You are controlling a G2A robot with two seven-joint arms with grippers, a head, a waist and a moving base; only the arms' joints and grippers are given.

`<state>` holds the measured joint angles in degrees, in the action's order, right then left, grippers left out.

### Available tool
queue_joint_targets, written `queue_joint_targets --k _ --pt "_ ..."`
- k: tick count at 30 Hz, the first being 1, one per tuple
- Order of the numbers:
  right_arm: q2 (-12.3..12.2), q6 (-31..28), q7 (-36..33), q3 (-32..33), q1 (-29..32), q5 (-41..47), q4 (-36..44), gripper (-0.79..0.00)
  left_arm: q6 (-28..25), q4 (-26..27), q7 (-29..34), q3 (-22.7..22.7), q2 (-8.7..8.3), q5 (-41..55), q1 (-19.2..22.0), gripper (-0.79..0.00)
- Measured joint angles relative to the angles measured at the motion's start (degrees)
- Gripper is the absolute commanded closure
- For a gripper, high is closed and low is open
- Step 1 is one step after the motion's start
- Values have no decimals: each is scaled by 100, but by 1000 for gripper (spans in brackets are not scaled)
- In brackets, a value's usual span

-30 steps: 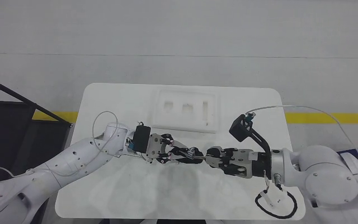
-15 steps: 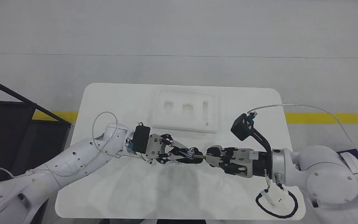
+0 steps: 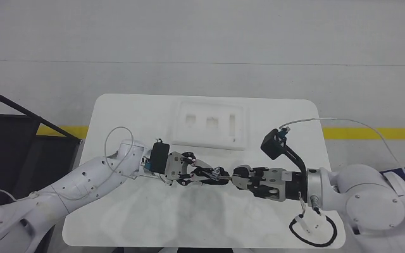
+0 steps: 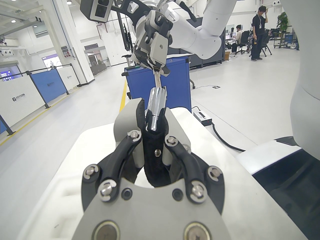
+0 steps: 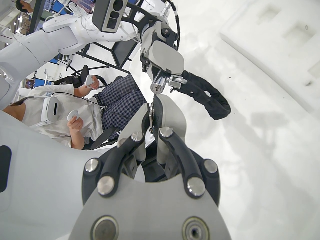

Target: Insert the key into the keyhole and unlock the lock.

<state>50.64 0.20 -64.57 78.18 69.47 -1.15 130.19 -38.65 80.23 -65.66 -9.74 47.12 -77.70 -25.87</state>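
A chrome lock (image 4: 157,98) with a black cable loop (image 5: 208,96) is held above the white table (image 3: 126,215), with my left gripper (image 4: 152,112) shut on it. My right gripper (image 5: 151,109) is shut on the small metal key (image 4: 158,81). The two grippers face each other tip to tip over the table's middle, left gripper (image 3: 212,176) and right gripper (image 3: 239,174). The key's tip sits at the round keyhole face (image 5: 156,88). How far in it goes I cannot tell.
A white foam tray (image 3: 212,124) with several cut-out pockets lies at the table's far side, behind the grippers. Bare table surface lies in front of and beside both arms.
The right gripper has stayed where it was, and the gap at the lock is unchanged. The left arm holds nearly still.
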Motion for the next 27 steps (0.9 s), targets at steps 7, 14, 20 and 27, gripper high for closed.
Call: queue_joint_targets --k 7,14,20,27 --pt "-8 25 36 -37 -21 -35 -7 0 24 2 -23 0 -10 9 -1 0" --pt "-8 69 108 -96 -58 -1 -22 0 69 10 -68 0 -18 2 -8 0" --pt "-2 120 157 -203 -123 -7 -40 0 89 15 -90 0 -10 28 -20 0" --pt "5 194 209 -322 -211 -55 -81 0 103 -16 -103 0 1 57 -27 0"
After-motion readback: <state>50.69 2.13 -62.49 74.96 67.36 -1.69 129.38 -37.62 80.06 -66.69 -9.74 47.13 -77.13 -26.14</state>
